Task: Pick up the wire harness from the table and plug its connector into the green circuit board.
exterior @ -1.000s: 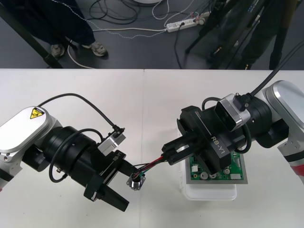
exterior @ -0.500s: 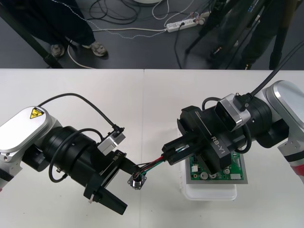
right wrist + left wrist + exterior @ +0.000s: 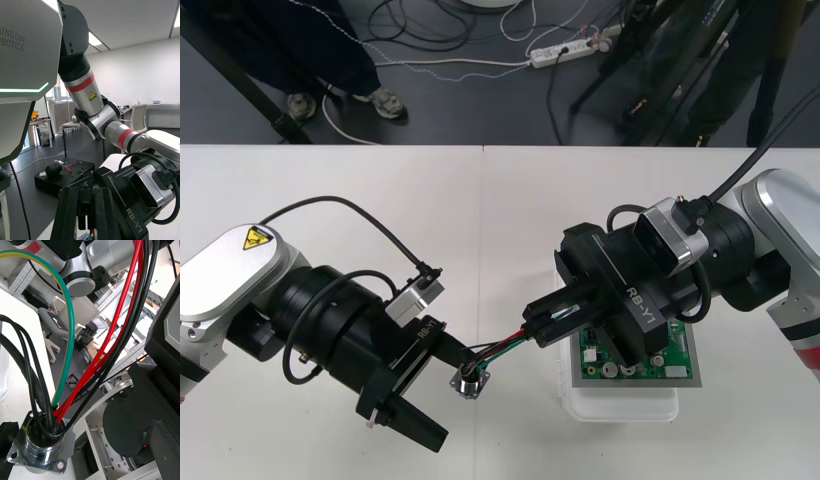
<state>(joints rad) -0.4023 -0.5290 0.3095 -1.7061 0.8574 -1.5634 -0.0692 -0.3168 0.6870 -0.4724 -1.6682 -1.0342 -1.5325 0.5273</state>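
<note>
Gripping the wire harness (image 3: pixel 498 350), the right tool (image 3: pixel 538 328) is hovering at the green circuit board's (image 3: pixel 675 365) nine o'clock. The socket (image 3: pixel 468 383) is risking a snag on the open left tool (image 3: pixel 455 395).

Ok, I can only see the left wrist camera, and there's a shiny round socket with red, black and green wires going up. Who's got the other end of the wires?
Observer: The right tool has it. In the front view its fingers are shut on the far end of the wire harness, and the wires stretch across from there to your socket.
Operator: Is the plug in the green board?
Observer: Not yet. The green circuit board sits on its white base under the right arm. The pinched end is held just off the base's edge, on the side toward the left tool.
</note>
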